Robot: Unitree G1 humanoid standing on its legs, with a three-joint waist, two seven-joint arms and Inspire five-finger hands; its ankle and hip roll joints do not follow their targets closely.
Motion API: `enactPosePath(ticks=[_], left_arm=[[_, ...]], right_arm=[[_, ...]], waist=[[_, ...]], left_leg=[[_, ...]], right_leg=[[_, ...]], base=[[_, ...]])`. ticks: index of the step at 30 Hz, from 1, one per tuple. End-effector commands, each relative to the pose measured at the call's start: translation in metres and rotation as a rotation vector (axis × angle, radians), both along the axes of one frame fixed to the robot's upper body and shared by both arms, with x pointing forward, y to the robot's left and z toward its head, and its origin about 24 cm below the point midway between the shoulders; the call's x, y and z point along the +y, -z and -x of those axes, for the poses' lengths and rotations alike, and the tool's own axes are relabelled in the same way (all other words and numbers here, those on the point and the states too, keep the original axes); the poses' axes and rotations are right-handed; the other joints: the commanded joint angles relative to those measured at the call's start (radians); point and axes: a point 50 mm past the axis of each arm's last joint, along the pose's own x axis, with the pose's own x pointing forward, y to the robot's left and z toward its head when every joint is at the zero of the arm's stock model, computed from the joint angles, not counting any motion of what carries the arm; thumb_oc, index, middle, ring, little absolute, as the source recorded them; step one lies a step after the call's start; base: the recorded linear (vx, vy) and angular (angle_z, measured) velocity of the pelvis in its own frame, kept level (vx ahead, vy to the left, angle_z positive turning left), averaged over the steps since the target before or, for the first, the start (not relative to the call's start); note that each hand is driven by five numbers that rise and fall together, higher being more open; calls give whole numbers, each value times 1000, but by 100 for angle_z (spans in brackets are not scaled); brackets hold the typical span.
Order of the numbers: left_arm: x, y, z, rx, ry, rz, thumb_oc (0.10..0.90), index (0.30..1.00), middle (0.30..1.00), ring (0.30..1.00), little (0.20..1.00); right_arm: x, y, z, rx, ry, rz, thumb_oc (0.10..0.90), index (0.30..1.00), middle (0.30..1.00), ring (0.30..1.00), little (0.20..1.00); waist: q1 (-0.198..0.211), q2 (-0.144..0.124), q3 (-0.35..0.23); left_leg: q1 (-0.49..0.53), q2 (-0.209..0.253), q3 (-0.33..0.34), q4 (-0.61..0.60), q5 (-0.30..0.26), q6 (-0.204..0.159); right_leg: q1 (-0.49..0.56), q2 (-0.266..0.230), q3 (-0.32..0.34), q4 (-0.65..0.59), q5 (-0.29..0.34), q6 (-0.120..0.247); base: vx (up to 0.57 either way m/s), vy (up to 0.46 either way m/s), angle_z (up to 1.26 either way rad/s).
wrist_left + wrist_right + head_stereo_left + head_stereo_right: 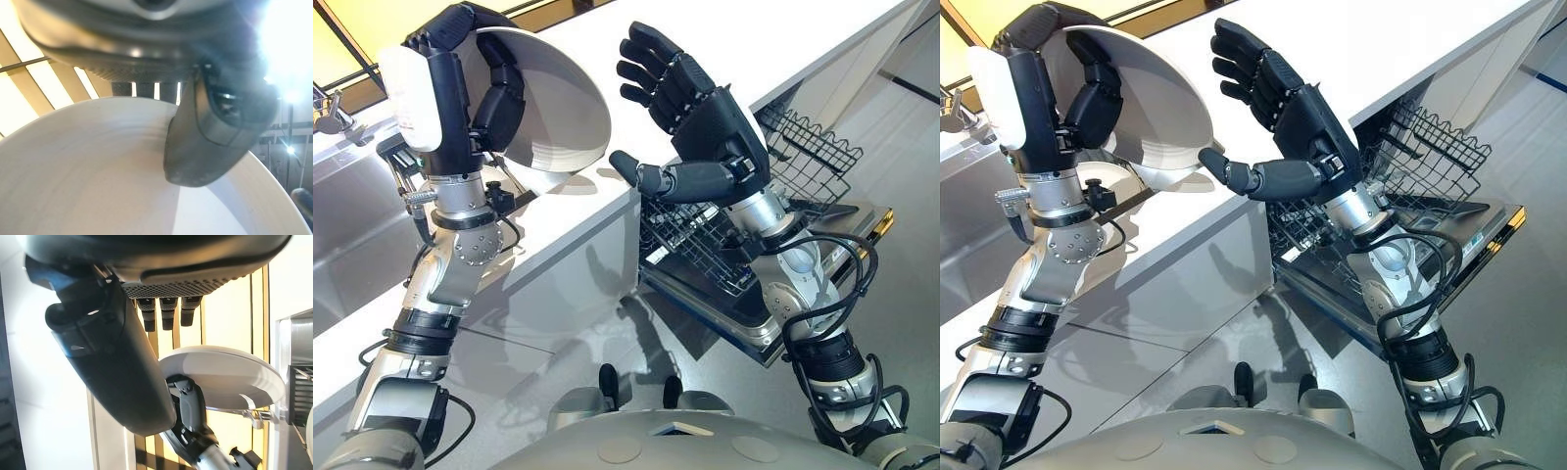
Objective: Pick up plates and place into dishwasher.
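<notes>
The robot's left hand [475, 88] is clamped on a round white ceramic plate [553, 113], fingers curled over its far rim and the thumb [210, 142] pressed flat on the inner face, so the plate hangs tilted above the white countertop [754, 49] with its hollow turned toward the other arm. The right hand [690, 98] stands just beside the plate's near rim, fingers spread and gently curved, thumb [651, 178] stuck out beneath, holding nothing; from its own wrist view the plate lies straight ahead of the palm, edge-on, and I'd say not yet touching. That gap looks to me like what the coming move turns on: a handover, with the right hand the nearer one to the dishwasher's black wire rack [803, 147], which sits pulled out below and behind it on the open silver dishwasher door [773, 328]. How firmly the left fingers grip the rim's back I can't tell, since the plate hides them. The rack's lower slots are screened by the right forearm, so I can't tell which slot is free.
</notes>
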Motion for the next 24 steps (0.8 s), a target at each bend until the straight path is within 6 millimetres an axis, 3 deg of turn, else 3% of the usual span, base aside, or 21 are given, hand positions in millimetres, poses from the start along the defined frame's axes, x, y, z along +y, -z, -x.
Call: enactPosePath(ticks=[1, 7, 8, 11, 12, 14, 16, 17, 24], left_arm=[[-15, -38, -3, -232, 70, 19, 100, 300, 300, 300, 200], [-31, -31, -3, -222, 154, 50, 100, 300, 300, 300, 200], [-37, -28, -2, -219, 191, 56, 100, 300, 300, 300, 200], [-47, -25, 5, -242, 252, 59, 100, 300, 300, 300, 200], [-49, -25, 9, -259, 271, 58, 100, 300, 300, 300, 200], [-53, -28, 16, -290, 300, 50, 100, 300, 300, 300, 200], [-56, -31, 22, -309, 327, 48, 100, 300, 300, 300, 200], [-59, -33, 24, -313, 342, 45, 100, 300, 300, 300, 200], [-68, -38, 32, -321, 431, 52, 100, 300, 300, 300, 200]], right_arm=[[16, -34, 1, -109, -85, -160, 800, 900, 900, 900, 900], [23, -26, -2, -36, -87, -195, 800, 900, 900, 900, 900], [26, -20, -5, -7, -63, -186, 668, 787, 787, 787, 768], [25, -8, -9, 65, -6, -160, 418, 573, 573, 573, 518], [25, -1, -11, 104, 10, -141, 377, 538, 538, 538, 477], [22, 9, -13, 159, 39, -119, 380, 540, 540, 540, 480], [20, 15, -14, 196, 62, -103, 166, 356, 356, 356, 266], [18, 17, -15, 206, 74, -110, 100, 300, 300, 300, 200], [12, 22, -16, 212, 154, -130, 100, 300, 300, 300, 200]], waist=[[-4, -13, -116], [-6, -15, -113], [-6, -17, -113], [-4, -20, -112], [-4, -21, -112], [-4, -22, -110], [-5, -22, -108], [-5, -22, -106], [-3, -23, -96]], left_leg=[[51, -29, 20, 2, -150, -12], [56, -32, 15, 2, -152, -9], [57, -32, 15, 2, -152, -8], [58, -34, 14, 2, -153, -6], [58, -34, 13, 2, -153, -6], [57, -34, 11, 2, -154, -6], [55, -35, 7, 2, -154, -6], [55, -35, 5, 2, -154, -5], [58, -40, -1, 2, -156, -1]], right_leg=[[-44, 20, -6, 85, -92, 39], [-41, 21, -2, 94, -96, 41], [-40, 20, -3, 93, -95, 42], [-40, 19, -3, 93, -94, 42], [-40, 19, -2, 93, -94, 43], [-41, 20, -1, 92, -93, 43], [-43, 21, 0, 94, -93, 44], [-43, 21, 0, 95, -95, 44], [-41, 18, -7, 98, -96, 46]], base=[[0, 0, 0], [2, 2, -1], [0, 0, 0], [34, 2, 0], [0, 0, 0], [15, 7, -1], [0, 0, 0], [0, 0, 0], [2, 0, 0]])
